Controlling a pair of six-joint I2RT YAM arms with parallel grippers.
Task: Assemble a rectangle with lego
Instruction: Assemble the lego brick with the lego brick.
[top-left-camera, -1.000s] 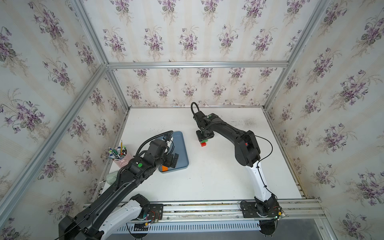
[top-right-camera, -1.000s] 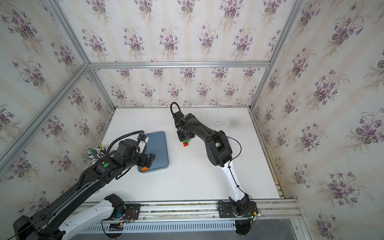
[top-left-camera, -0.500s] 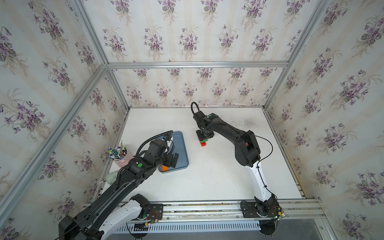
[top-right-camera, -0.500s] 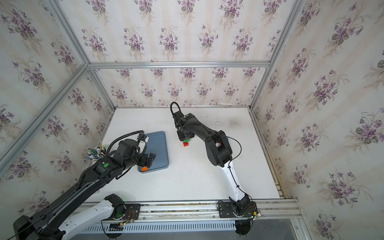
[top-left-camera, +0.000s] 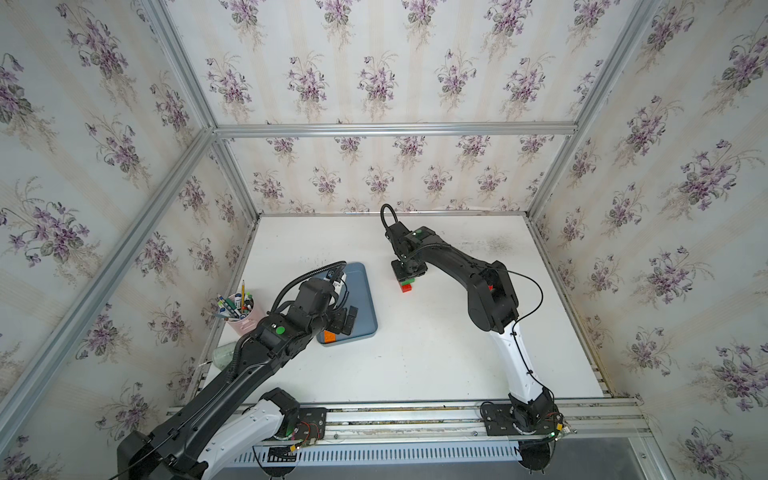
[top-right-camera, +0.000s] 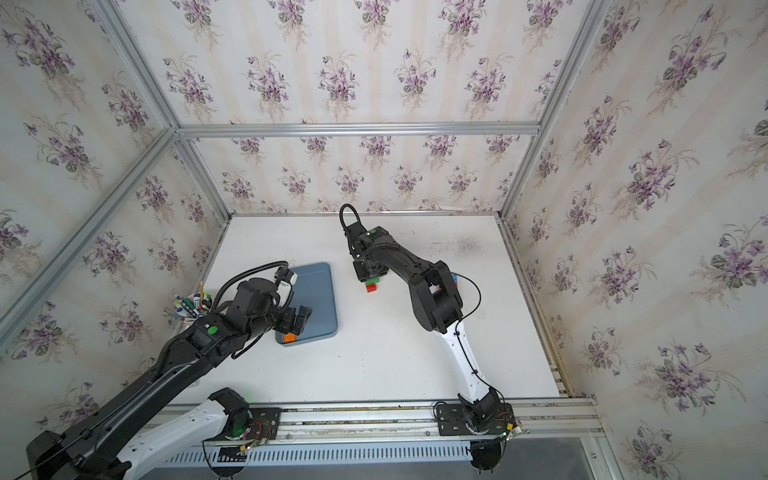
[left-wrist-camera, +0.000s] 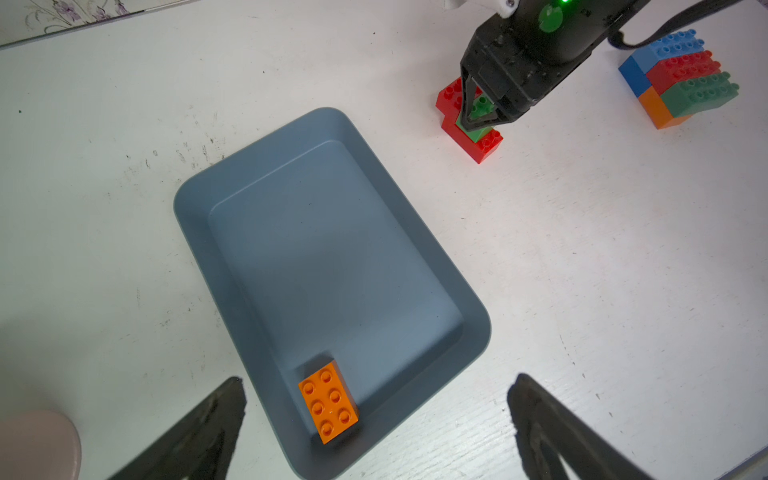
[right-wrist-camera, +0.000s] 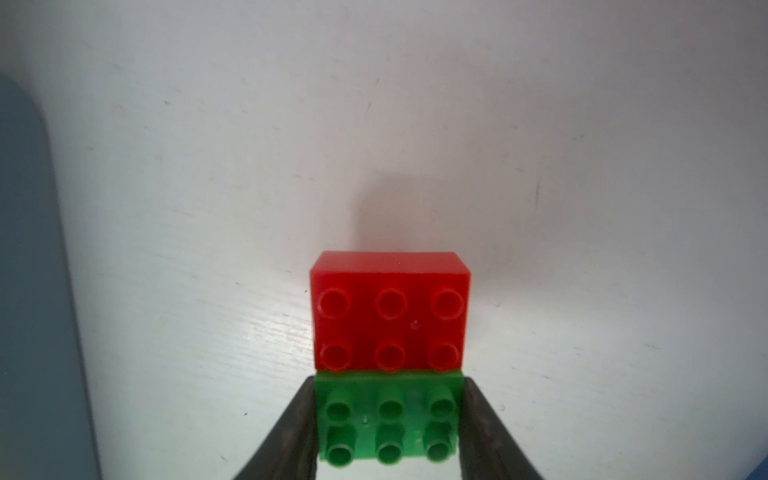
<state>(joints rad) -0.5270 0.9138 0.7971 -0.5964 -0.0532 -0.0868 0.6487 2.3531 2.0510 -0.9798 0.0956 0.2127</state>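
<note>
My right gripper (right-wrist-camera: 388, 419) is shut on a green lego brick (right-wrist-camera: 388, 415), with one finger on each short side. This brick sits on top of red lego bricks (left-wrist-camera: 478, 143) in the middle of the table, seen in both top views (top-left-camera: 407, 286) (top-right-camera: 372, 286). My left gripper (left-wrist-camera: 378, 378) hangs open over the near corner of the blue-grey tray (left-wrist-camera: 332, 249). An orange lego brick (left-wrist-camera: 328, 401) lies flat in that corner, studs up. A joined block of blue, red, green and orange lego (left-wrist-camera: 677, 79) stands further right, mostly hidden behind my right arm in the top views.
A pink cup of pens (top-left-camera: 239, 311) stands at the table's left edge beside my left arm. Papered walls with metal posts close in the table on three sides. The rail with both arm bases runs along the front edge.
My right gripper's fingers have closed in a little onto the green brick. Neither arm has visibly shifted, and the left gripper stays wide open.
</note>
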